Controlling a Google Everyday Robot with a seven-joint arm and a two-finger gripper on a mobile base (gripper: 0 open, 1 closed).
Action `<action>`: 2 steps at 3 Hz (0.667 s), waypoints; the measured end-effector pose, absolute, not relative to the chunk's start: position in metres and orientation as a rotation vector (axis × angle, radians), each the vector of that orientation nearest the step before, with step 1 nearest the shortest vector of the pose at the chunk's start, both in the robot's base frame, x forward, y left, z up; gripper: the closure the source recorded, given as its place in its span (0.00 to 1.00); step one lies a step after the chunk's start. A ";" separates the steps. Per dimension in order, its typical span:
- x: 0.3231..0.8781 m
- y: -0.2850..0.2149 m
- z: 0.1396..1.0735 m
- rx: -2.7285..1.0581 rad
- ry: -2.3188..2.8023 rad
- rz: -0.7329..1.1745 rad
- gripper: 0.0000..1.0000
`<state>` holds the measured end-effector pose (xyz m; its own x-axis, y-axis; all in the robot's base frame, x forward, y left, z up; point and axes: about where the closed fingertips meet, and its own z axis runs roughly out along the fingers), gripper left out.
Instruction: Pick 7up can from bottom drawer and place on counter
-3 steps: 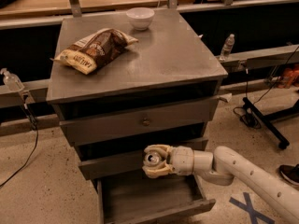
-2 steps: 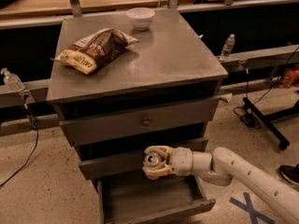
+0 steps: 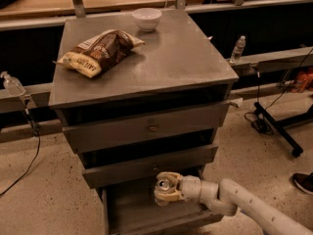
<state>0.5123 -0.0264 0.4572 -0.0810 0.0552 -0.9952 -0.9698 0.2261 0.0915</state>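
Observation:
My gripper point(image 3: 163, 189) is over the open bottom drawer point(image 3: 128, 210), just below the front of the middle drawer. Its pale fingers point(image 3: 168, 196) are shut on the 7up can point(image 3: 164, 184), whose silvery pull-tab top shows between them, facing outward. The can is held above the drawer floor, which looks bare where it shows. My white arm reaches in from the lower right. The grey counter point(image 3: 171, 58) is the cabinet's top, well above the gripper.
A brown chip bag point(image 3: 98, 51) lies at the counter's left and a white bowl point(image 3: 146, 18) at its back. Two closed drawer fronts with brass knobs point(image 3: 153, 128) sit above the gripper. A water bottle point(image 3: 237, 48) stands at the right, a black stand leg point(image 3: 276, 129) on the floor.

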 end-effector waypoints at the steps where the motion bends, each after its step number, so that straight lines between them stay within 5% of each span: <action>1: 0.504 -0.028 0.402 -0.893 1.347 1.166 1.00; 2: 0.489 -0.018 0.352 -0.871 1.401 1.200 1.00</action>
<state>0.4892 -0.0177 0.3522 -0.1874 0.0990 -0.9773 -0.9506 0.2323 0.2058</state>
